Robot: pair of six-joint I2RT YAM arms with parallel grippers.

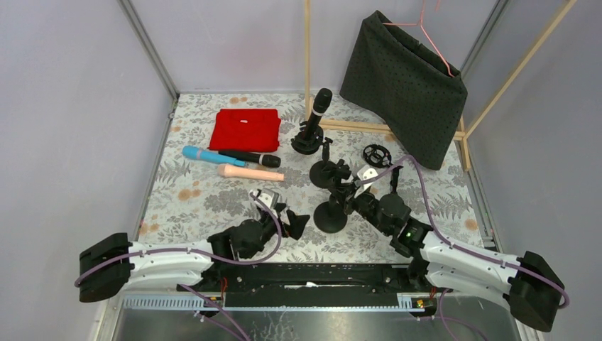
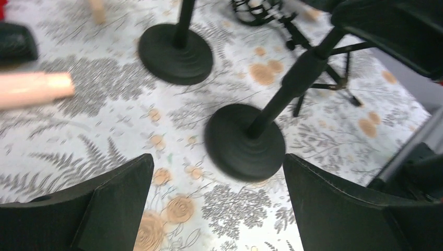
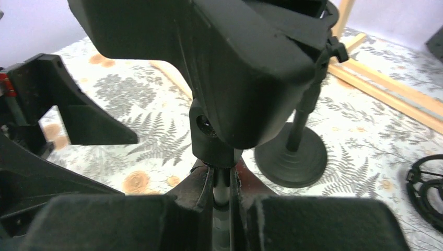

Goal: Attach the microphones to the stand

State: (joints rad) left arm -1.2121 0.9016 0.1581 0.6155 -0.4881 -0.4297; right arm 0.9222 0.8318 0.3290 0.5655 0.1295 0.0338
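Three microphones lie at the left of the mat: light blue (image 1: 202,154), black (image 1: 248,158) and peach-pink (image 1: 248,172). The peach-pink one's end shows in the left wrist view (image 2: 34,89). A second black microphone (image 1: 321,105) stands upright in the far stand (image 1: 307,142). My right gripper (image 1: 346,197) is shut on the thin pole (image 3: 222,188) of the near stand (image 1: 331,217), under its black clip head (image 3: 235,68). My left gripper (image 1: 287,222) is open and empty just left of that stand's round base (image 2: 244,141), fingers (image 2: 120,198) spread wide.
A middle stand (image 1: 323,170) rises between the near and far ones, and its base also shows in the left wrist view (image 2: 175,52). A red cloth (image 1: 245,129) lies behind the microphones. A black ring mount (image 1: 376,154) and a hanging dark dotted fabric (image 1: 405,85) on a wooden frame are at the back right.
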